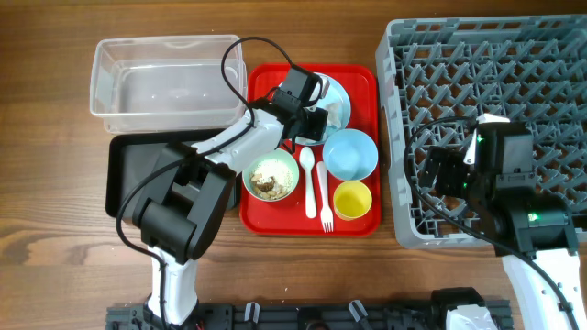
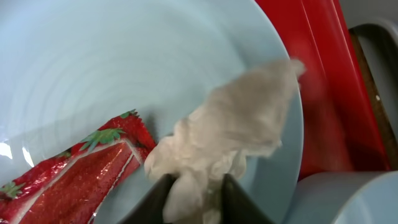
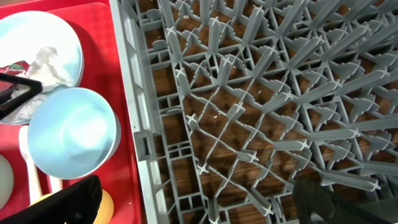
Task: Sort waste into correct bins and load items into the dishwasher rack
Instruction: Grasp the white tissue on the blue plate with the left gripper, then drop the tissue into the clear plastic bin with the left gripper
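My left gripper [image 2: 196, 199] is shut on the crumpled white tissue [image 2: 236, 124] over the light blue plate [image 2: 93, 68], with the red strawberry snack wrapper [image 2: 81, 168] lying on the plate beside it. In the overhead view the left gripper [image 1: 310, 115] sits over the plate [image 1: 337, 96] on the red tray [image 1: 362, 78]. The light blue bowl [image 1: 349, 154], pale green bowl with food scraps [image 1: 271, 176], yellow cup [image 1: 352, 200], white spoon [image 1: 308, 179] and fork [image 1: 324, 197] are on the tray. My right gripper [image 3: 199, 202] is open above the grey dishwasher rack [image 1: 495, 82].
The clear plastic tub [image 1: 165, 82] stands at the back left. The black tray [image 1: 128, 170] lies in front of it, partly under my left arm. The rack's left wall [image 3: 140, 124] borders the red tray [image 3: 99, 25].
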{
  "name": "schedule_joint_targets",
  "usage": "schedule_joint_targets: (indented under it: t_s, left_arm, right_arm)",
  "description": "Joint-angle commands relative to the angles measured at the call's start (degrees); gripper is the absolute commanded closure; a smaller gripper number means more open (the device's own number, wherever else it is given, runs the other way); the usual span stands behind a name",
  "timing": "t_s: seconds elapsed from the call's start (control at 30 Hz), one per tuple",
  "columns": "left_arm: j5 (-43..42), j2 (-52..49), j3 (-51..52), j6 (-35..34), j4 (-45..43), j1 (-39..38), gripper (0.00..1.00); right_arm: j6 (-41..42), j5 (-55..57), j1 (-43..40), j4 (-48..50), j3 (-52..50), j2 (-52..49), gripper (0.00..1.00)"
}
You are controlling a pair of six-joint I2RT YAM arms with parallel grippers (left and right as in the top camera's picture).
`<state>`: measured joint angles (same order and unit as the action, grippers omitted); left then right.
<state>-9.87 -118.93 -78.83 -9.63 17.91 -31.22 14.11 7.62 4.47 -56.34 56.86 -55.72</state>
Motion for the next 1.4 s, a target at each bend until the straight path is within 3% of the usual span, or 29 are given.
schedule_joint_targets:
  t_s: [0.0,0.4,0.63,0.77,0.83,0.9,1.03,1.2,1.37]
  left_arm:
    - [0.59,1.27,-0.92,0.24,-0.52,1.16,0.96]
    - [0.57,21.0,-0.92,0.22,2.29,12.74,0.96]
    - [7.43,21.29,-0.9,0.24,4.02,24.22,0.96]
    - [7.41,17.64,-0.9,0.22,6.12,27.71,0.78]
    - [7.39,16.98,-0.9,0.24,6.82,27.98,0.57]
    - [7.37,17.62,-0.92,0.26,6.51,27.43,0.43]
    - [1.2,20.09,-0.92,3.74,6.19,24.44,0.46]
    - [-4.04,19.23,-0.9,15.8,7.82,15.67,0.3]
    - [-4.0,13.27,-0.9,28.79,9.81,8.13,0.23]
  right_arm:
    - [0.85,1.2,0.17,0.02,1.27,0.07,0.0]
    - [0.87,1.42,0.17,0.17,1.27,0.07,0.0]
    - [0.87,1.4,0.17,0.17,1.27,0.07,0.0]
    - [0.85,1.4,0.17,0.17,1.27,0.07,0.0]
    - [0.85,1.4,0.17,0.17,1.27,0.07,0.0]
    - [0.87,1.4,0.17,0.2,1.27,0.07,0.0]
    - [0.87,1.4,0.17,0.22,1.27,0.07,0.0]
    - [0.9,1.4,0.17,0.68,1.27,0.07,0.0]
    - [0.9,1.38,0.17,0.72,1.27,0.07,0.0]
